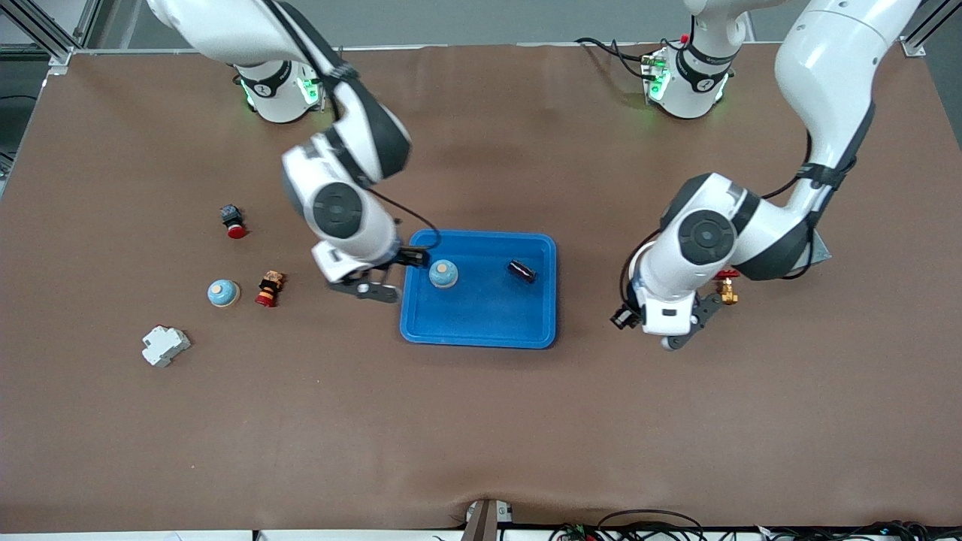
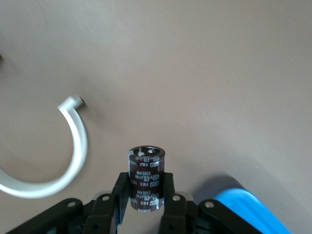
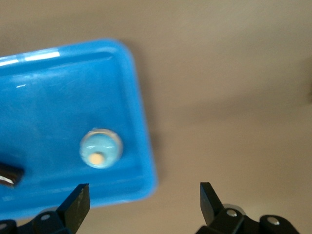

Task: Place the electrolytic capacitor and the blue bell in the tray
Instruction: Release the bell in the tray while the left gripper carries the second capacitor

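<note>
While you are watching the front view, the blue bell [image 1: 443, 274] is sitting upright inside the bright blue tray [image 1: 481, 330], near the rim toward the right arm's end. One dark electrolytic capacitor [image 1: 521, 270] is lying on its side in the same tray, toward the left arm's end and well apart from the bell.

Your right gripper [image 3: 144, 195] is hovering over the tray's edge beside the bell, its fingers spread wide and holding nothing.

Your left gripper [image 2: 145, 195] is hanging over bare table toward the left arm's end from the tray, clamping a second dark capacitor [image 2: 146, 165] between its fingers, and a brass valve [image 1: 727, 289] is lying just beside it.

Toward the right arm's end you are also seeing another blue bell [image 1: 223, 293], two red push buttons [image 1: 233, 222] [image 1: 269, 289] and a white circuit breaker [image 1: 165, 346] lying on the table.
</note>
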### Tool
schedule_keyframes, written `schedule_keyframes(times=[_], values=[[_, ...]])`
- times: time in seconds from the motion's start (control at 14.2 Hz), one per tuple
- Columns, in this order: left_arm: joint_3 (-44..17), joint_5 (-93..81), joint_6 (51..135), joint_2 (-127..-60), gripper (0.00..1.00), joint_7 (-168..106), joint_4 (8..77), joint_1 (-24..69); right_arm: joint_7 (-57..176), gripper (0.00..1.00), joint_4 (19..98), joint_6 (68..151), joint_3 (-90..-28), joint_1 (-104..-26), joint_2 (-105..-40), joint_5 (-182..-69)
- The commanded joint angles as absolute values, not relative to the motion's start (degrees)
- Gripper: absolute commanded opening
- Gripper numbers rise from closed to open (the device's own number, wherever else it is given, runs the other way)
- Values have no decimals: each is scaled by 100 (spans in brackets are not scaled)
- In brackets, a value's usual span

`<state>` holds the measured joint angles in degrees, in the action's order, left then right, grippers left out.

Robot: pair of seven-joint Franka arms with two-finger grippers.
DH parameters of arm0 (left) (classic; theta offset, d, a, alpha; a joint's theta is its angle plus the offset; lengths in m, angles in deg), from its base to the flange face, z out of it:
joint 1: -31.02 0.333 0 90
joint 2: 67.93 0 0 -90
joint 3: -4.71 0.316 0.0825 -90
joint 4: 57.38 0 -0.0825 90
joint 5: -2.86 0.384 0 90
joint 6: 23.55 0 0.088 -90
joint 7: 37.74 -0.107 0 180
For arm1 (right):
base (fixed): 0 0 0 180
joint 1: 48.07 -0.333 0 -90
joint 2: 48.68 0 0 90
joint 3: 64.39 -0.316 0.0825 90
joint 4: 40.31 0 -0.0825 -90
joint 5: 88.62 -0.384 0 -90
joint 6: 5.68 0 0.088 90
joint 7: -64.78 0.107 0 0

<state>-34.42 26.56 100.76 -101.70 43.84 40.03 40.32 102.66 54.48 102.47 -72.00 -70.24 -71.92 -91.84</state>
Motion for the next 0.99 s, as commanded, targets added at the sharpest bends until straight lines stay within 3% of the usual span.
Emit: schedule_keyframes(times=[0.0, 0.35, 0.56, 0.92], values=[[-3396, 2589, 9941, -10431, 0, 4847, 3640, 3614, 8866, 100, 5960, 9839, -7283, -6313, -6313, -9047], [-3361, 2580, 9950, -10914, 0, 5690, 3061, 2954, 6359, 100, 6884, 9890, -7292, -4801, -5326, -9047], [-3186, 2589, 9994, -11169, 0, 6069, 2867, 2498, 5313, 100, 6964, 10065, -7283, -4115, -5369, -9038], [-2438, 2554, 10545, -11476, 0, 6613, 2691, 1705, 3694, 100, 7113, 11215, -7283, -3392, -5904, -8889]])
